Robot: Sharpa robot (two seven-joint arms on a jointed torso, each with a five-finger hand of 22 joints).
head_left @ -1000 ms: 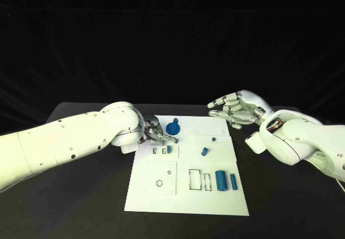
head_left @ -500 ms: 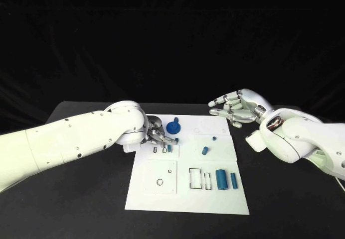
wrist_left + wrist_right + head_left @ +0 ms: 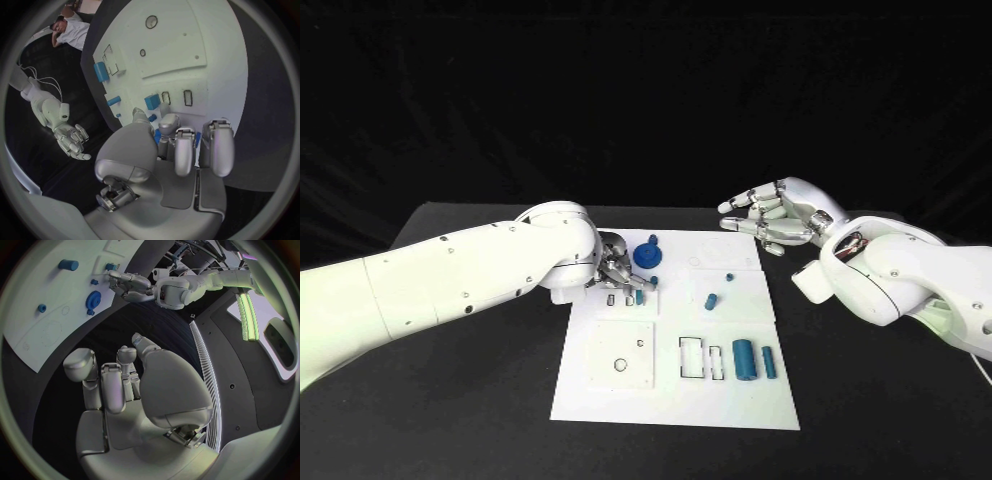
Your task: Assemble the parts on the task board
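Precision counts: left robot hand (image 3: 620, 268) reaches for a small blue part (image 3: 152, 101) above the task board (image 3: 678, 395) slots; it should lower straight. Right robot hand (image 3: 770, 220) hovers open-fingered, empty.

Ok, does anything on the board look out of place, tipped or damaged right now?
Nothing stands out. The task board lies flat and looks undamaged. The blue parts sit on it: a round knob at the far end, a small pin mid-board and cylinders nearer. The left robot hand works beside the knob.
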